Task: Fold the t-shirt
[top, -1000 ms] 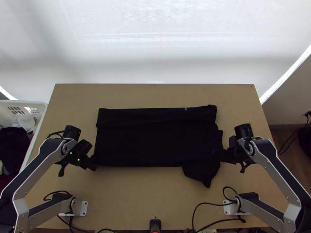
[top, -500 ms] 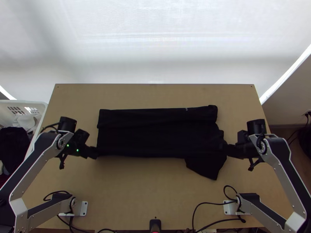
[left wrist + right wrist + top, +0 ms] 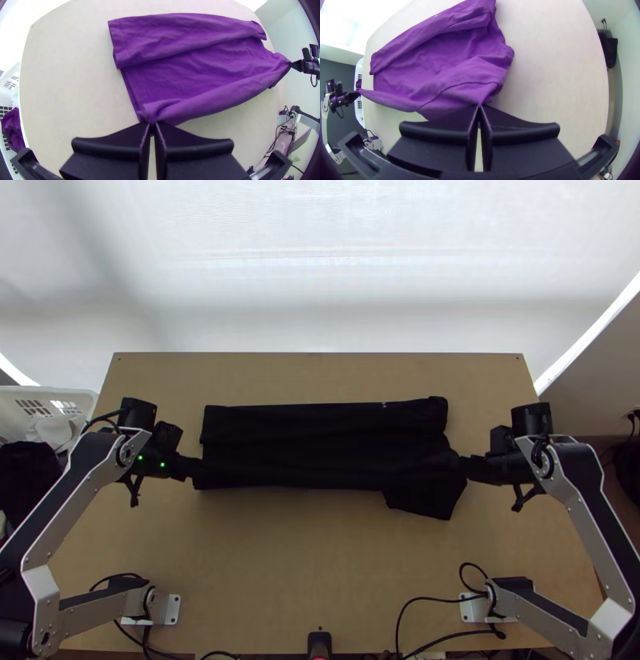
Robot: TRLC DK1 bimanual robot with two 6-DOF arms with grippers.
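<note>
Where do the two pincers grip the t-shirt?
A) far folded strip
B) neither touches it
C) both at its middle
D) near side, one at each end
D: left pincer and right pincer are each shut on cloth at opposite near-side ends of the t-shirt.

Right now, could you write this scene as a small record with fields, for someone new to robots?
Item: t-shirt
Place: wooden table
Far side: folded over in a long strip
Near side: looks lifted between both tools
Left tool: pinching the shirt's left end
Right tool: pinching its right end
Loose part: flap near the right tool
Beside table: white basket, at left
</note>
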